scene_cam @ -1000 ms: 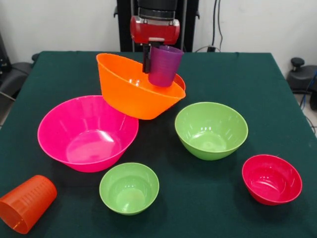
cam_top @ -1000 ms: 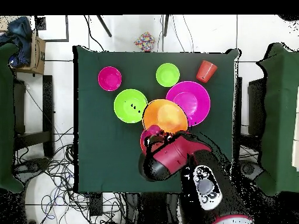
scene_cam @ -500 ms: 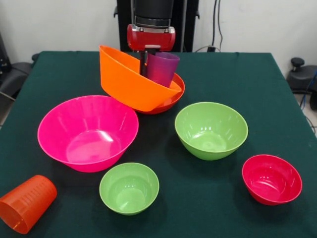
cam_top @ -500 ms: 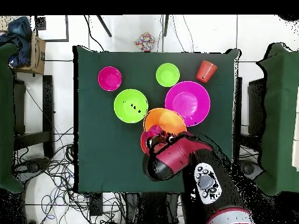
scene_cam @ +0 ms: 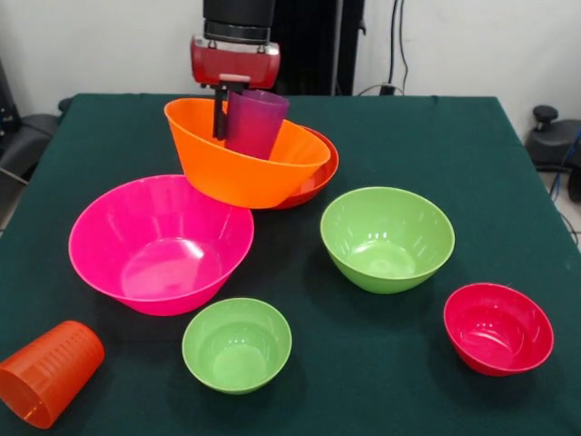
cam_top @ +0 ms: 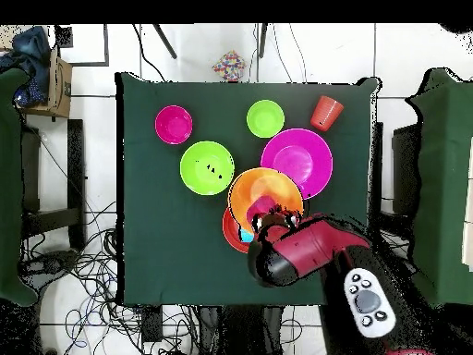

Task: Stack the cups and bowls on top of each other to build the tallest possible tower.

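We see the tool [scene_cam: 227, 116] clamped on the rim of the purple cup [scene_cam: 255, 123], one dark finger [scene_cam: 219, 118] on the cup's outer wall; the cup hangs tilted inside the large orange bowl [scene_cam: 238, 165].

Near to far in the front view:
- The orange cup [scene_cam: 47, 371] lies on its side at the near left corner of the counter [scene_cam: 408, 400].
- The small lime green bowl [scene_cam: 236, 344] stands upright, just in front of the pink bowl.
- The small crimson bowl [scene_cam: 497, 327] stands alone near the right edge, well apart from the rest.
- The large pink bowl [scene_cam: 161, 242] sits left of centre, its far rim close under the orange bowl.
- The medium lime green bowl [scene_cam: 387, 238] sits right of centre, apart from the tower.
- The tower: the large orange bowl rests tilted in the shallow red-orange bowl [scene_cam: 319, 173], which shows only at its right side.

In the overhead view the red wrist [cam_top: 291, 257] partly covers the cup. The orange bowl [cam_top: 263, 191] overlaps the red-orange base [cam_top: 233, 232] and touches the pink bowl [cam_top: 297, 163].
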{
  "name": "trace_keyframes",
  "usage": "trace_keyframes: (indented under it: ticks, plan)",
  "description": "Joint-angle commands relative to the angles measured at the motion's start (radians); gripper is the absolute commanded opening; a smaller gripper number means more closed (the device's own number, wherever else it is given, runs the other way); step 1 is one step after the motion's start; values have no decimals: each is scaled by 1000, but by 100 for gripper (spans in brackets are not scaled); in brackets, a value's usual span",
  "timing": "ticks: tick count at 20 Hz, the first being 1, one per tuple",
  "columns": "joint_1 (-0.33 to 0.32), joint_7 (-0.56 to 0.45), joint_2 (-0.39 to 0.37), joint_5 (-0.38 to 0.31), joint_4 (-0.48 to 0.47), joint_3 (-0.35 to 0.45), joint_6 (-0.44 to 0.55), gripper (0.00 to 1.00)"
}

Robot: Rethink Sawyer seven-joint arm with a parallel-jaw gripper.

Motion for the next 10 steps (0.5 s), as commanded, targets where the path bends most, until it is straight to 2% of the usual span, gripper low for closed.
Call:
trace_keyframes:
  ticks: [1, 3, 5, 10]
  plan:
    - [-159, -249, -90, 157, 90, 274, 149, 0]
    - [-217, -299, -112, 215, 105, 339, 196, 0]
    - [-242, -315, -119, 237, 108, 369, 223, 0]
    - [-249, -289, -112, 225, 94, 389, 254, 0]
